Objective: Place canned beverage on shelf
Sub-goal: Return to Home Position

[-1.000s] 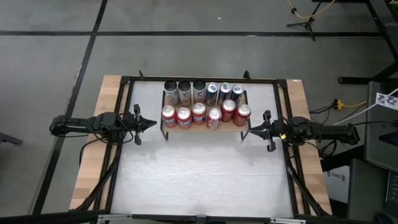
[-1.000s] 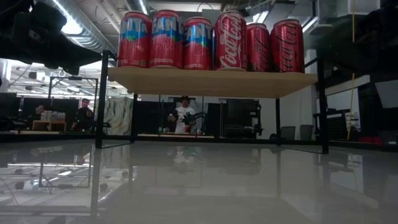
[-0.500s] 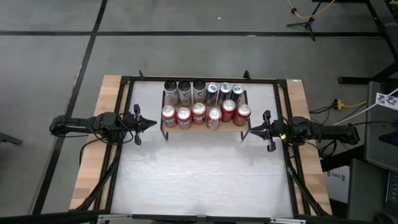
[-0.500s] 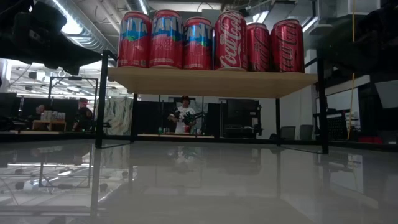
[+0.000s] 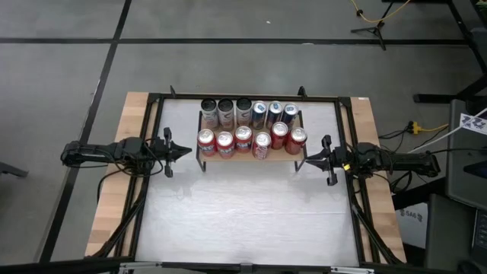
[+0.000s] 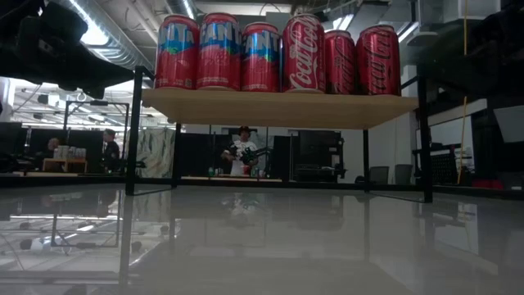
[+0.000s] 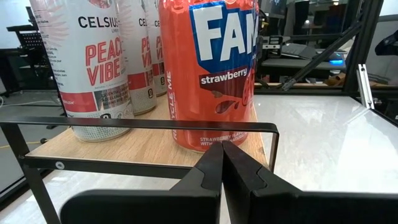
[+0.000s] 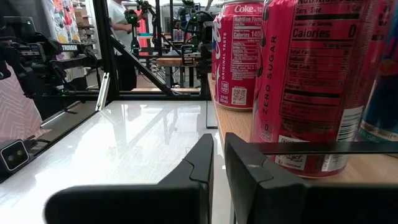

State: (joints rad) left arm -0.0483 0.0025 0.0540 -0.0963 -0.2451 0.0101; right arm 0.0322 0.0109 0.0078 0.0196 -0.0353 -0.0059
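Twelve cans stand in two rows of six on the shelf [image 6: 278,109], at 12 o'clock from the table [image 5: 251,217] centre. The row at 6 o'clock holds Fanta strawberry cans [image 6: 219,52] and Coca-Cola cans [image 6: 340,60]; the row at 12 o'clock holds Celsius cans [image 7: 93,62] and blue cans [image 5: 275,111]. The left gripper [image 5: 185,151], at the shelf's 9 o'clock, is empty, fingers pressed together. The right gripper [image 5: 307,162], at its 3 o'clock, is narrow and empty.

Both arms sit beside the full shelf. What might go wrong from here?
The left gripper and right gripper sit close to the shelf ends; a sideways swing might hit its frame. The end cans, Fanta can and Coke can, stand near the plank's edge and might topple if jolted.
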